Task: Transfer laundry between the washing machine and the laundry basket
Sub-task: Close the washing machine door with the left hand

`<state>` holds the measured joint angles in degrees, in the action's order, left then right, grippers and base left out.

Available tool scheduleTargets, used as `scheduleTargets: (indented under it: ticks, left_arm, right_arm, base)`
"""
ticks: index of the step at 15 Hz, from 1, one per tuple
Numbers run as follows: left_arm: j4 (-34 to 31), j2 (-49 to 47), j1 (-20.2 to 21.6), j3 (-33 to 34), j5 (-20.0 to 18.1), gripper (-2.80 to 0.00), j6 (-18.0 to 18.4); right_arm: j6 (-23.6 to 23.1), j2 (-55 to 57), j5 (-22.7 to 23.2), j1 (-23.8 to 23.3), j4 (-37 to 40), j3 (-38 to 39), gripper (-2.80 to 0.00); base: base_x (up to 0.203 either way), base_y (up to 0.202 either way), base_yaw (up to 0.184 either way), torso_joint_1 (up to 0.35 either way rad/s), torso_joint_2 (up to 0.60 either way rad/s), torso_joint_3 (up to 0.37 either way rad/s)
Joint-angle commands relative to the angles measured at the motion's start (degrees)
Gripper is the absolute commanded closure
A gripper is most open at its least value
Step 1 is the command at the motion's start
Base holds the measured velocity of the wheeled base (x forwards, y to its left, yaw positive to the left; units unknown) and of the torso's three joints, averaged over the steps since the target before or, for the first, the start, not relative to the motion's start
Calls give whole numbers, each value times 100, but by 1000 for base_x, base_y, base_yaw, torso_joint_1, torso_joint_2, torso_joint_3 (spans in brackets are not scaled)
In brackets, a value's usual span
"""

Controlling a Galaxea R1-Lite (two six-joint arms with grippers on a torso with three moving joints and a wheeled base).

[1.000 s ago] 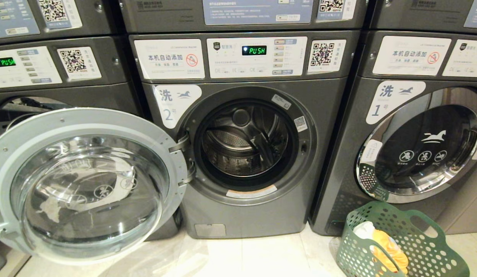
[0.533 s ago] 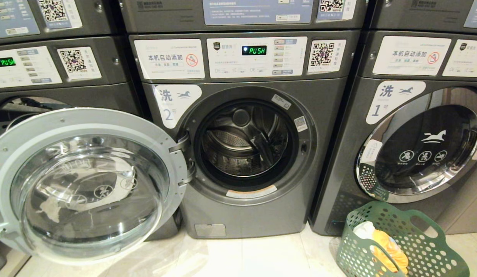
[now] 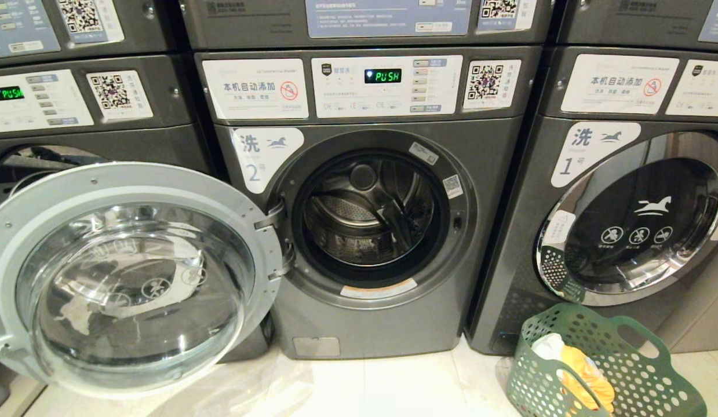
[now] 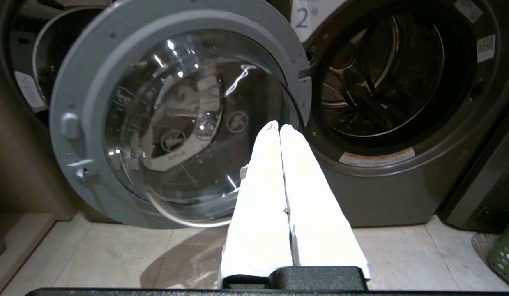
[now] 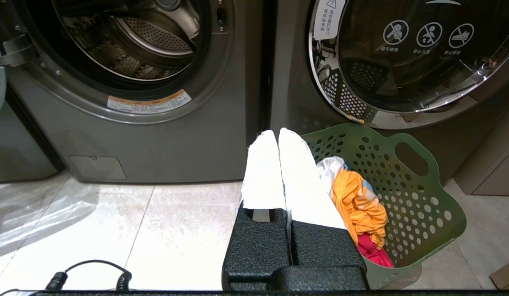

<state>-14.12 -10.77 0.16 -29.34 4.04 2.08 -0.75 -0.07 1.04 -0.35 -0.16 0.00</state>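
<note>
Washer 2 door [image 3: 132, 278] swung open, drum [image 3: 370, 214] exposed; green basket [image 3: 654, 359] of clothes [image 3: 585, 370] on floor; left gripper [image 4: 279, 126] and right gripper [image 5: 277, 133] both clenched, empty

Nothing seems to have shifted around the washing machine [image 3: 486, 168] or laundry basket [image 3: 654, 389].

Left pincer [image 4: 279, 126]: two long, tapered white fingers [image 4: 260, 205] on a black textured base block. Right pincer [image 5: 277, 133]: two matching white tapered fingers [image 5: 262, 172] on two black pebbled mounting blocks, with a rectangular slot below one finger.
</note>
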Motion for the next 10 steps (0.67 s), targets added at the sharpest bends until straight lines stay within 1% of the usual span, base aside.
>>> scheduleTargets:
  ticks: [1, 4, 6, 8, 9, 10]
  left_arm:
    - [-179, -1430, 9, -1058, 80, 0, 3]
    - [-374, -3774, 58, -2955, 497, 0, -43]
    - [-200, -5261, 297, -3904, 711, 0, -157]
    - [177, -6701, 723, -4748, 725, 0, -236]
    - [323, -7278, 940, -5154, 643, 0, -262]
    - [473, -7913, 1225, -5653, 481, 0, -285]
  right_arm:
    - [-5, 7, 2, 0, -2, 0, 0]
    - [-5, 7, 2, 0, -2, 0, 0]
    - [-5, 7, 2, 0, -2, 0, 0]
    - [-5, 7, 2, 0, -2, 0, 0]
    - [-5, 7, 2, 0, -2, 0, 0]
    - [-5, 7, 2, 0, -2, 0, 0]
  base:
    - [0, 0, 0, 0, 0, 0]
    - [0, 0, 0, 0, 0, 0]
    - [0, 0, 0, 0, 0, 0]
    - [0, 0, 0, 0, 0, 0]
    - [0, 0, 0, 0, 0, 0]
    - [0, 0, 0, 0, 0, 0]
